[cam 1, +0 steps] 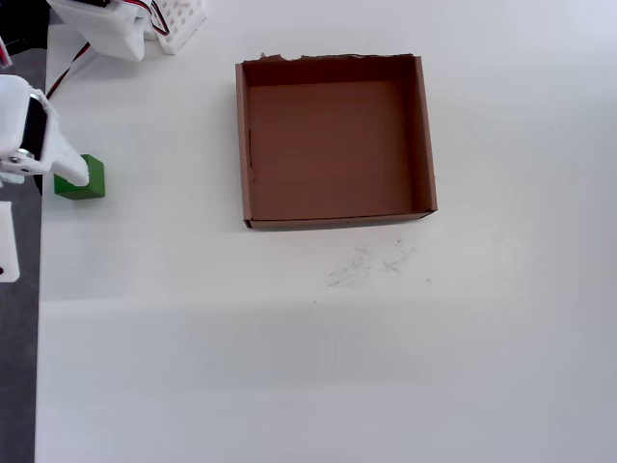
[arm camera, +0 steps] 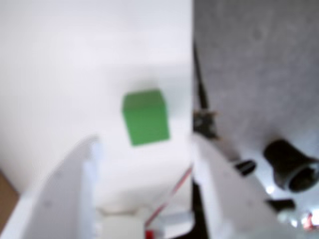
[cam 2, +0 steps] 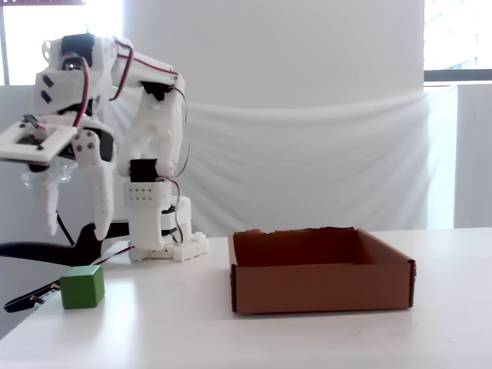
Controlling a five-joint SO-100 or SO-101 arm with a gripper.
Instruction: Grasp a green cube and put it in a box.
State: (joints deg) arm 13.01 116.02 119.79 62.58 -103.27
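- While the green cube (cam 2: 82, 287) sits flat on the white tabletop (cam 2: 231, 330), the white pincer (cam 2: 75, 225) hangs in the air above it and does not touch it.
- From the fixed view, the cube is well to the left of the box (cam 2: 319, 270), near the left edge of the tabletop.
- Seen from the overhead view, the cube (cam 1: 82, 179) is also far to the left of the box (cam 1: 335, 142), right by the tabletop's (cam 1: 289, 338) left edge.
- One white finger of the pincer (cam 1: 53, 164) covers a corner of the cube in the overhead view.
- The pincer is open. Its two fingers stand apart, and nothing is held between them.
- Looking from the wrist view, which is blurry, the cube (arm camera: 145, 117) shows in the gap past the two white fingers (arm camera: 65, 194).
- The pincer (arm camera: 144, 144) points toward the cube there.
- The box is brown cardboard, square and shallow, with low walls.
- Its far wall has a ragged, torn top edge.
- Nothing lies inside the box.
- The white arm (cam 2: 150, 154) stands on its base behind the cube and to the left of the box in the fixed view.
- Red and black wires (cam 2: 157, 73) run along the arm.
- A white cloth (cam 2: 307, 161) hangs behind the box.
- Faint grey scuff marks (cam 1: 371, 265) show on the tabletop just below the box in the overhead view.
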